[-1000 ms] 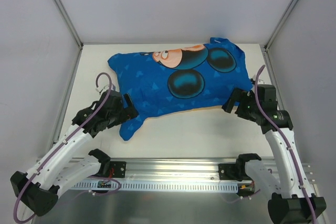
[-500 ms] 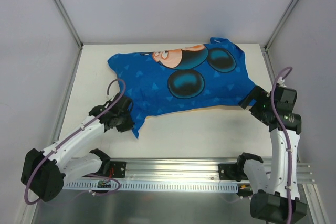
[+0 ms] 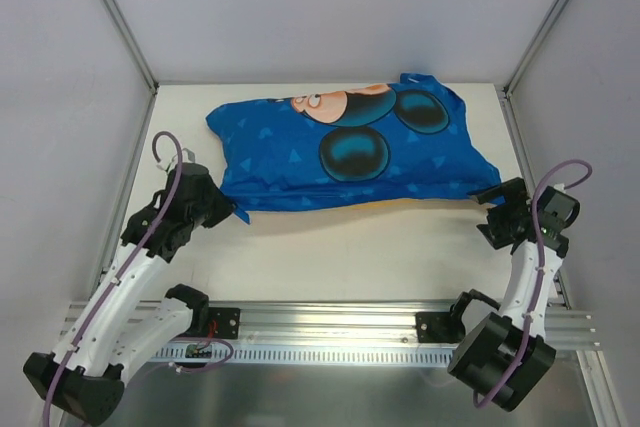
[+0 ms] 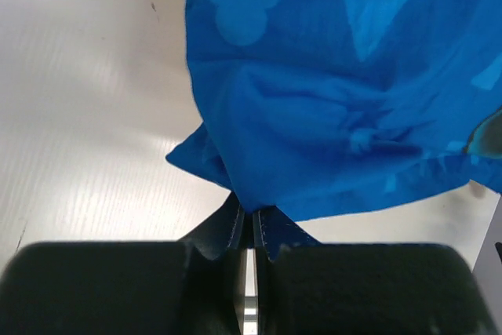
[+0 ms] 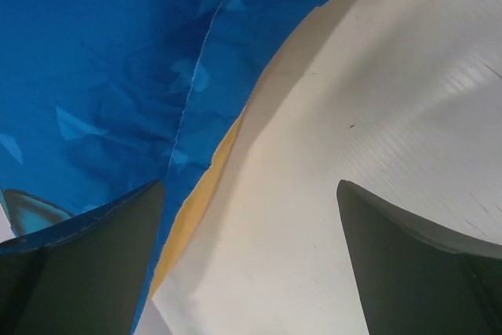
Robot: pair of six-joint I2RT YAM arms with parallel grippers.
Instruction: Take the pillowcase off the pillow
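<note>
The bright blue pillowcase [image 3: 350, 152] with the Mickey Mouse face lies across the middle of the white table [image 3: 350, 247]. The pillow is hidden inside it. My left gripper [image 3: 236, 211] is shut on the pillowcase's near left corner; in the left wrist view the blue fabric [image 4: 329, 100] is pinched between the closed jaws of the left gripper [image 4: 251, 225]. My right gripper [image 3: 488, 209] stands open just off the near right corner. In the right wrist view the right gripper [image 5: 249, 190] has only bare table between its fingers, and blue cloth with an orange-yellow underside [image 5: 204, 178] lies by the left finger [image 5: 86, 256].
Metal frame posts [image 3: 120, 22] and pale walls enclose the table on three sides. An aluminium rail [image 3: 330, 322] carrying both arm bases runs along the near edge. Bare table lies between the pillowcase and the rail.
My left gripper has shut on the near left corner and drawn it left and back, so the hanging flap is gone. The right arm has swung right, still open.
</note>
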